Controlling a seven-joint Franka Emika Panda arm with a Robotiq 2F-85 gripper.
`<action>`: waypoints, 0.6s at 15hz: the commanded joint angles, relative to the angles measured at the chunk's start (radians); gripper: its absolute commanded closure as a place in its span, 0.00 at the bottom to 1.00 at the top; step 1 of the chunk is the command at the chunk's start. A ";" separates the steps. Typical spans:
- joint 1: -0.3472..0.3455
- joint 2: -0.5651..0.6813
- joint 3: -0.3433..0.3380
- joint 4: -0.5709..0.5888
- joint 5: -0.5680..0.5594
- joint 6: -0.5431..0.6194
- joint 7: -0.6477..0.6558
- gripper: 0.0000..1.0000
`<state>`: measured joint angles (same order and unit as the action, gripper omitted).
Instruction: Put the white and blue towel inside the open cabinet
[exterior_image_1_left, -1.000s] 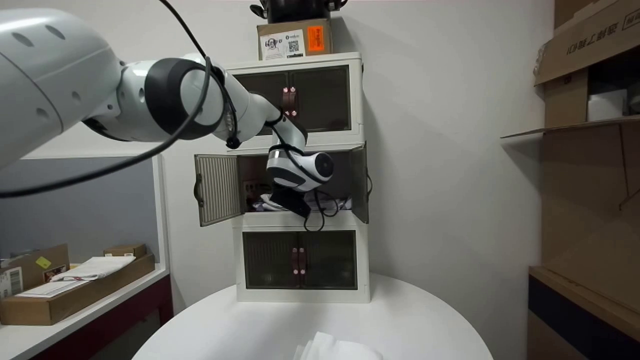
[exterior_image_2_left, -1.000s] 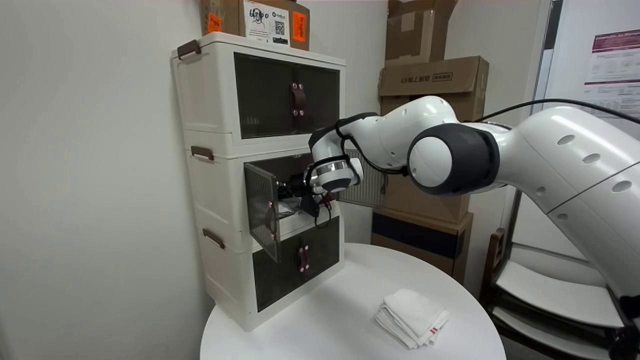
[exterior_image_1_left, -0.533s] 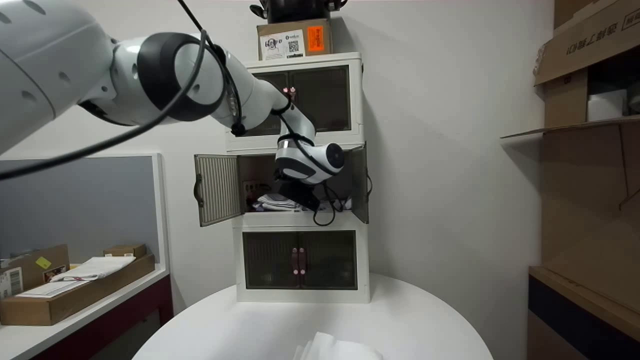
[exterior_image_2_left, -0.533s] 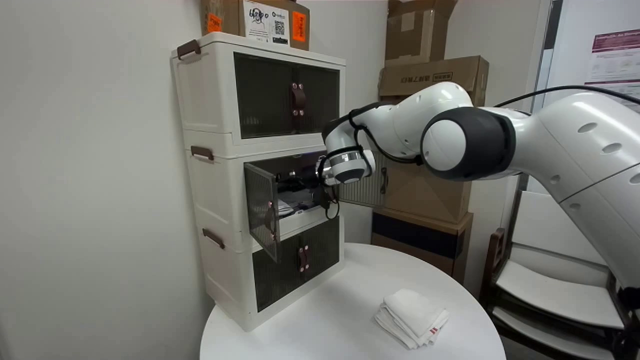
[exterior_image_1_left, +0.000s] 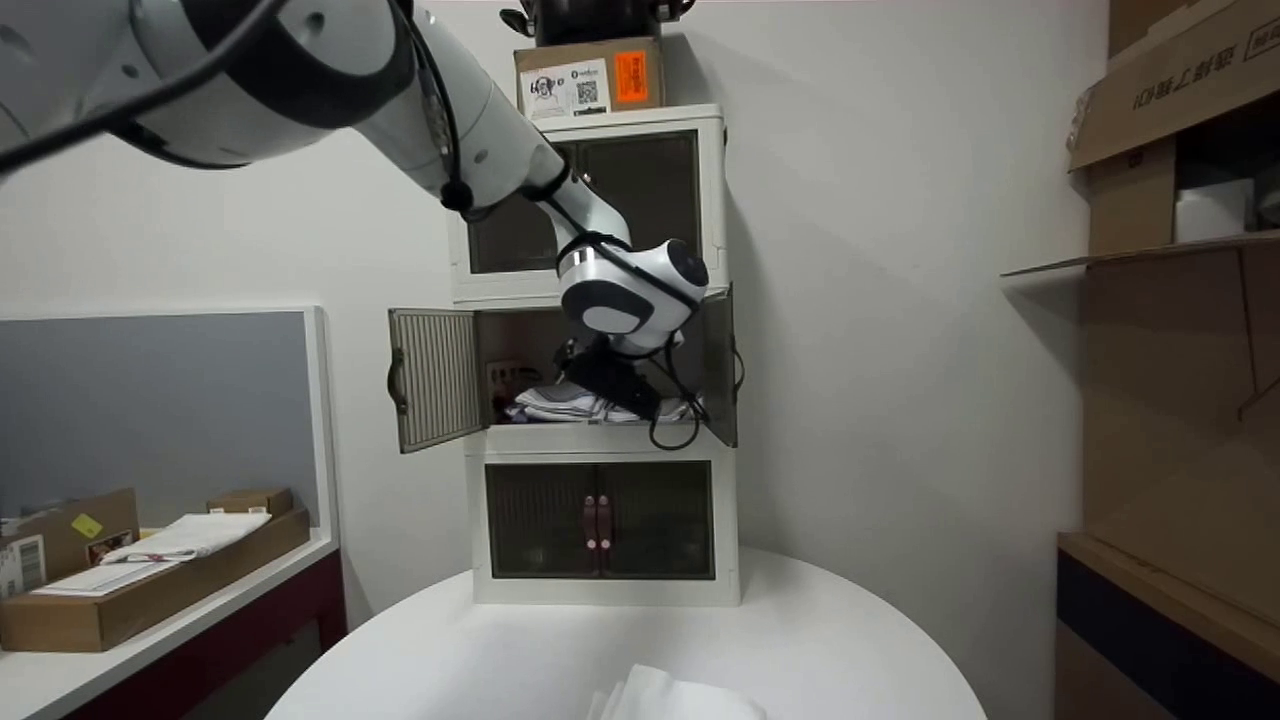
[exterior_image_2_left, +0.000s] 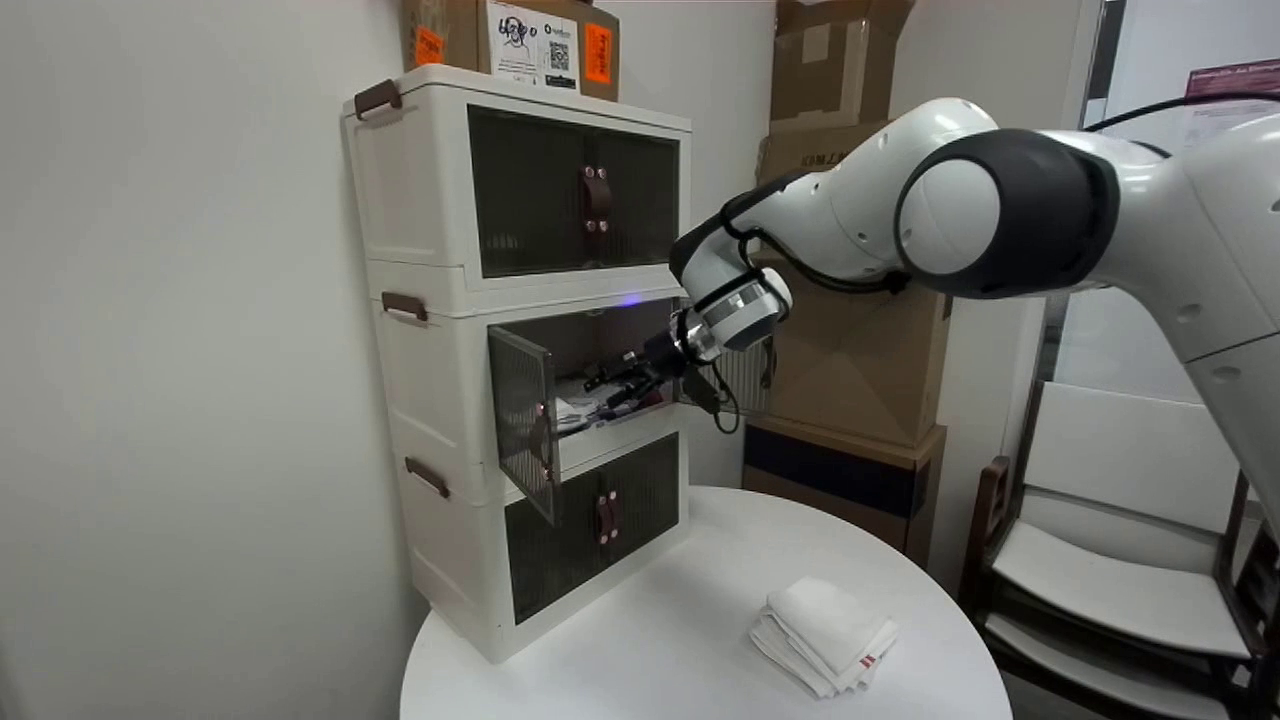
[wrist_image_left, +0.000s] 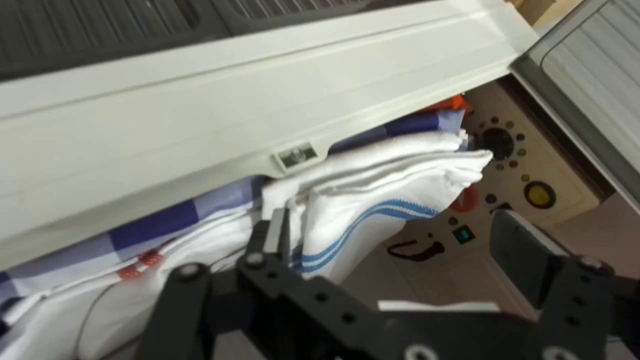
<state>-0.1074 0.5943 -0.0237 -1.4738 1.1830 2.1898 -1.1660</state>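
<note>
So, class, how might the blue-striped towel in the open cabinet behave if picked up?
The towel would probably sag, since its striped face bends in a curve. Its stacked folds might slip open if only one were pinched.

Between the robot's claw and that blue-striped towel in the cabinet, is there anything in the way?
Nothing visible: in the wrist view, no object shows between the open gripper and the white and blue towel. The towel already lies inside the open cabinet, its doors swung apart.

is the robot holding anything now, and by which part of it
Nothing is held: the jaws stand wide open, and the white and blue towel lies inside the open cabinet.
</note>
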 joint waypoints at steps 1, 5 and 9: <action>0.010 -0.185 -0.020 -0.225 -0.082 0.099 -0.009 0.00; 0.034 -0.355 -0.040 -0.425 -0.249 0.279 -0.011 0.00; 0.039 -0.502 -0.043 -0.633 -0.565 0.239 0.186 0.00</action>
<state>-0.0903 0.2344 -0.0544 -1.9150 0.7983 2.4329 -1.1002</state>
